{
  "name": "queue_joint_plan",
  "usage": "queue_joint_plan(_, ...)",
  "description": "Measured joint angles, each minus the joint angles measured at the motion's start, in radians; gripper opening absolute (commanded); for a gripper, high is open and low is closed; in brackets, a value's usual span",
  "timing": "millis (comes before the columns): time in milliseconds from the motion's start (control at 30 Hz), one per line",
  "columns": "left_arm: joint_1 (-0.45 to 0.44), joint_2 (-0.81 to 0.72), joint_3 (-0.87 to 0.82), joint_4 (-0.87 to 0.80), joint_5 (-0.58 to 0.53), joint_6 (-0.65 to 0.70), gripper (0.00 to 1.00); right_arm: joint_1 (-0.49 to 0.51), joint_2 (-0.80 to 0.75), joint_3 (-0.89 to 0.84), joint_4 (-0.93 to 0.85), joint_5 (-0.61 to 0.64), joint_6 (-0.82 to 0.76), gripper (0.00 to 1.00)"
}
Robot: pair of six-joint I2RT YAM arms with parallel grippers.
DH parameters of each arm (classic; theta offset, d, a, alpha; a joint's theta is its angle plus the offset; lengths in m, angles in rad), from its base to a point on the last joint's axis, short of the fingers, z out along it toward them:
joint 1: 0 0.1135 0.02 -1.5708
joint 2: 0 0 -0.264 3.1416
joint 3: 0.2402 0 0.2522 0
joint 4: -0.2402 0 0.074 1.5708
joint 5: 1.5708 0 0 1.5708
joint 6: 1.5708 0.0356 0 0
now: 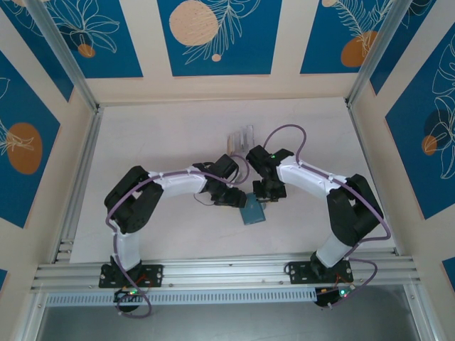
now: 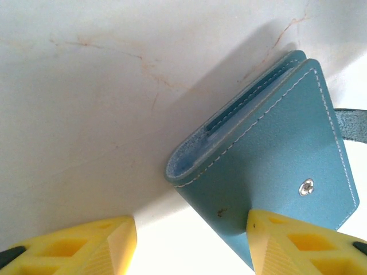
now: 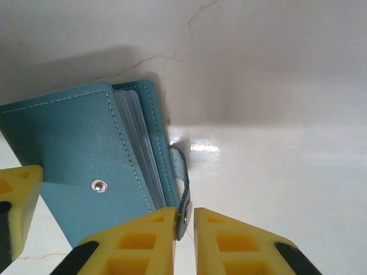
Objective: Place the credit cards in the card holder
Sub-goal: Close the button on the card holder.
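We see the card holder [image 1: 252,211] mid-table, at 6 o'clock from the clear rack [image 1: 242,136]. Our right gripper [image 3: 184,215] pinches its snap strap [image 3: 179,172]. Our left gripper [image 2: 190,222], at its 9 o'clock, stands spread wide.

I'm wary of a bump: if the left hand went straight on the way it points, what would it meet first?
Most likely the card holder: its teal cover lies right in front of the left hand. Depth is hard to judge, but they look very close.
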Motion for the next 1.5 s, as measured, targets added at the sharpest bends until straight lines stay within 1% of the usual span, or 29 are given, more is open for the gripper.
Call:
queue_joint_plan(133,0.001,0.000,0.000,0.000,0.002,0.000,0.56,-0.002,-0.003,0.000,-0.001,-0.002,-0.003,0.11)
queue_joint_plan(233,0.002,0.000,0.000,0.000,0.003,0.000,0.56,-0.006,-0.005,0.000,-0.001,-0.002,-0.008,0.05)
queue_joint_plan(367,0.002,0.000,0.000,0.000,0.003,0.000,0.56,-0.008,-0.005,-0.001,0.000,-0.005,-0.017,0.00)
queue_joint_plan(567,0.002,0.003,0.003,-0.002,0.003,0.002,0.56,-0.025,-0.011,-0.021,0.028,-0.051,-0.034,0.00)
queue_joint_plan(800,0.002,0.018,0.027,-0.032,0.003,0.007,0.56,-0.087,-0.052,-0.063,0.108,-0.216,-0.052,0.00)
queue_joint_plan(1100,0.002,0.034,0.056,-0.069,0.002,0.007,0.56,-0.127,-0.050,-0.115,0.196,-0.383,-0.058,0.00)
queue_joint_plan(1300,0.002,0.034,0.056,-0.070,0.002,0.007,0.55,-0.136,-0.016,-0.118,0.230,-0.442,-0.064,0.00)
queue_joint_plan(1500,0.002,0.034,0.056,-0.070,0.002,0.007,0.55,-0.136,0.019,-0.119,0.243,-0.461,-0.072,0.00)
